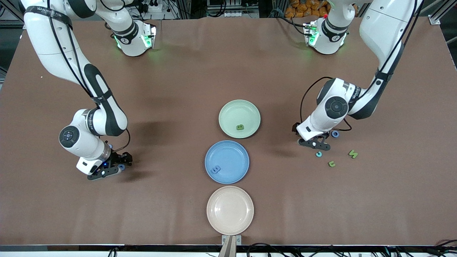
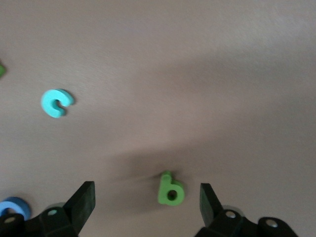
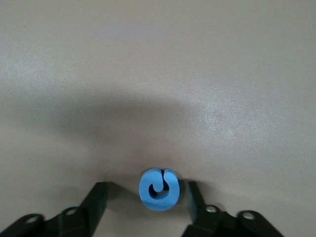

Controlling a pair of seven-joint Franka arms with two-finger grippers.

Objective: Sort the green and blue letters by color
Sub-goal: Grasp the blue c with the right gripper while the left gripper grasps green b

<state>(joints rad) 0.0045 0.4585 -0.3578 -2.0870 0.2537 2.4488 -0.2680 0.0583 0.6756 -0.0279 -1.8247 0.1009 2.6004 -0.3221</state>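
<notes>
I see the loose foam letters clustered toward the left arm's end of the table: a small leaf-green foam "b" (image 2: 171,190) lying flat between the spread fingers of the left gripper (image 2: 148,200), not touched by either; a turquoise foam "c" (image 2: 57,102) near it; a periwinkle-blue foam ring (image 1: 335,134) just beside the gripper's body; and two more green foam pieces, one small hooked shape (image 1: 331,164) and one zigzag shape (image 1: 353,154), lying a little nearer to the front camera. The left gripper (image 1: 314,144) sits low over this cluster with its jaws wide. At the right arm's end, the right gripper (image 3: 144,197) is down at the table with its fingers set wide around a round periwinkle-blue foam letter (image 3: 158,189), a clear gap showing on each side, so it is not yet clamped. In the middle, three round plates stand in a row: a pale green plate (image 1: 228,110) holding one green foam letter (image 1: 240,127), a blue plate (image 1: 234,155) holding one blue foam letter (image 1: 215,169), and a beige plate (image 1: 242,221) nearest the front camera. Everything rests on a brown cloth-covered table (image 1: 171,89), lightly creased; cables and aluminium framing run along its edges.
</notes>
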